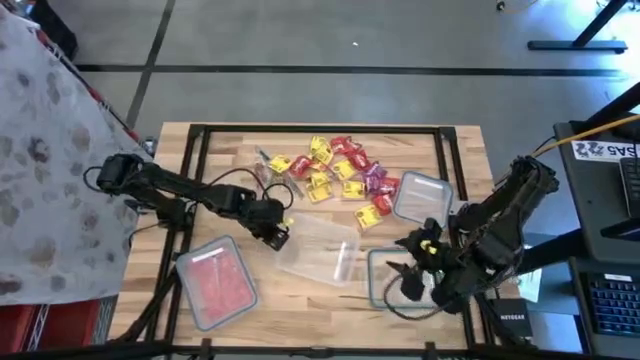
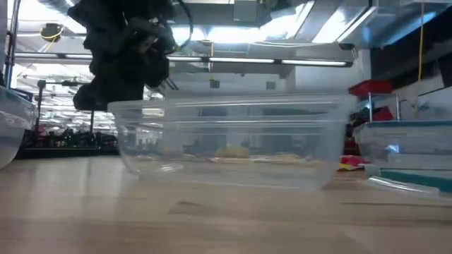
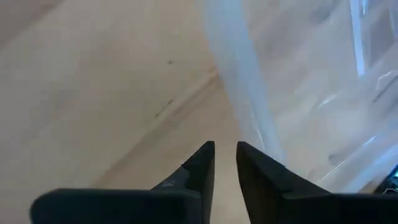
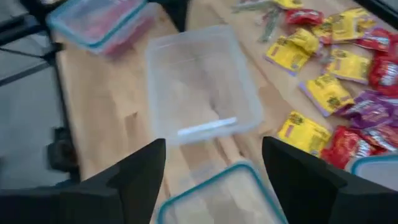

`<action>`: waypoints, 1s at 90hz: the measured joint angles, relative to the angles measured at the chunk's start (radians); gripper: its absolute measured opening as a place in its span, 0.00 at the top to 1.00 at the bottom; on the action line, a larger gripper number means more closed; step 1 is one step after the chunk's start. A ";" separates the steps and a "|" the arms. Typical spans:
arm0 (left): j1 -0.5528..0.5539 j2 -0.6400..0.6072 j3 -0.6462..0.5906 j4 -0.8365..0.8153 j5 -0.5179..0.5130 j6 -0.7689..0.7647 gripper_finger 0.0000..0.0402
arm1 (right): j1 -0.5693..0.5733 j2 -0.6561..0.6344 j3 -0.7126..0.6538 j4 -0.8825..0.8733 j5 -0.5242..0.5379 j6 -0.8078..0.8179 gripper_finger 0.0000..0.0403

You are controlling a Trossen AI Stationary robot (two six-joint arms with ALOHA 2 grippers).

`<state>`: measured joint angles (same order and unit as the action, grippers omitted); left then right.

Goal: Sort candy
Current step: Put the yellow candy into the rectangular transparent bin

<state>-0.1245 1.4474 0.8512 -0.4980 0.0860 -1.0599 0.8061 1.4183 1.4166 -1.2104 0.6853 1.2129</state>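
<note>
The candy [image 1: 340, 172] lies in a loose pile of yellow, red and purple wrapped pieces on the far middle of the table, also seen in the right wrist view [image 4: 329, 56]. An empty clear container [image 1: 318, 248] rests on its base near the table's middle. My left gripper [image 1: 280, 238] is low at that container's left rim [image 3: 239, 74], its fingers nearly together with nothing between them. My right gripper [image 1: 408, 268] hangs open over a blue-rimmed container [image 4: 217, 193] at the near right. My left gripper [image 3: 225, 155] points down beside the clear container's left rim. I cannot tell whether a finger touches that rim.
A lidded container of red candy [image 1: 215, 283] sits near left. Another blue-rimmed container [image 1: 422, 195] stands right of the pile. Black frame rails [image 1: 190, 160] run along the table's left, right and far sides. Bare wood lies along the near edge between the containers.
</note>
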 joint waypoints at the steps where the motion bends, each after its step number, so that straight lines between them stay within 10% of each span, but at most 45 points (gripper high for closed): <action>1: -0.004 -0.001 0.002 -0.001 -0.002 -0.004 0.90 | -0.008 0.000 -0.002 -0.001 -0.004 -0.006 0.37; 31: -0.107 -0.147 0.121 -0.285 -0.086 -0.065 0.97 | -0.391 0.000 -0.019 0.116 -0.320 -0.510 0.37; 48: -0.150 -0.290 0.148 -0.370 -0.313 -0.141 0.98 | -0.655 0.033 -0.019 0.360 -0.457 -0.779 0.37; 67: -0.126 -0.355 0.137 -0.408 -0.523 -0.178 0.98 | -0.872 0.150 -0.019 0.627 -0.654 -0.804 0.37; 90: 0.067 -0.355 0.086 -0.395 -0.463 0.061 0.92 | -0.969 0.239 -0.019 0.531 -0.705 -0.764 0.37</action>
<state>-0.0579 1.0920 0.9367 -0.8933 -0.3765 -0.9989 -0.1630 1.6569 1.3972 -0.6792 -0.0193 0.4490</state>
